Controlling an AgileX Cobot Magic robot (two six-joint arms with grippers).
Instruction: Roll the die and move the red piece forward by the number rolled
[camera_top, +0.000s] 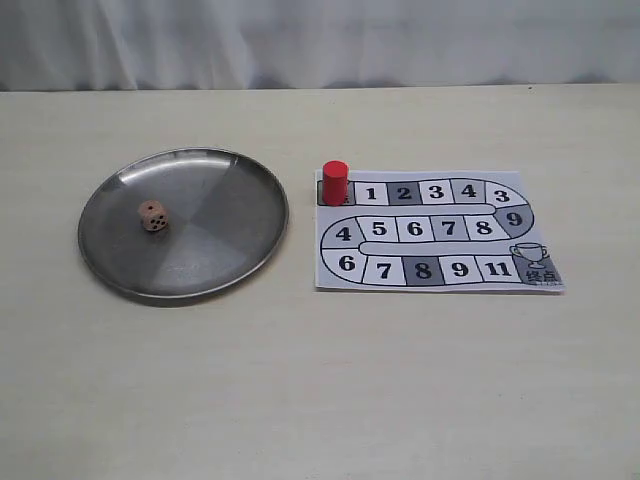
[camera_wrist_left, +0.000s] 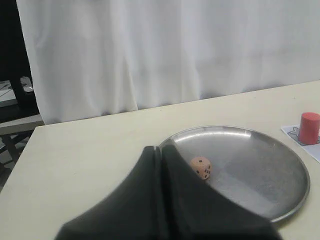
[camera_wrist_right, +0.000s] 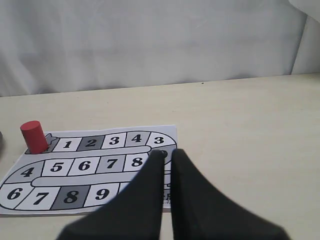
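Note:
The die (camera_top: 152, 215) is a pale tan cube with dark pips, lying left of centre in a round metal plate (camera_top: 225, 235). The red piece (camera_top: 335, 183) stands upright on the start square at the top left corner of the paper board (camera_top: 440, 232). Neither arm shows in the exterior view. In the left wrist view my left gripper (camera_wrist_left: 160, 148) is shut and empty, with the die (camera_wrist_left: 201, 167) just beyond it in the plate (camera_wrist_left: 260, 172). In the right wrist view my right gripper (camera_wrist_right: 166, 152) is shut on nothing, short of the board (camera_wrist_right: 90, 170), well away from the red piece (camera_wrist_right: 34, 136).
The board's numbered squares wind from 1 beside the red piece to 11 and a trophy square (camera_top: 535, 262) at the lower right. The plate lies left of the board on a pale wooden table (camera_top: 320, 390). A white curtain (camera_top: 320, 40) hangs behind.

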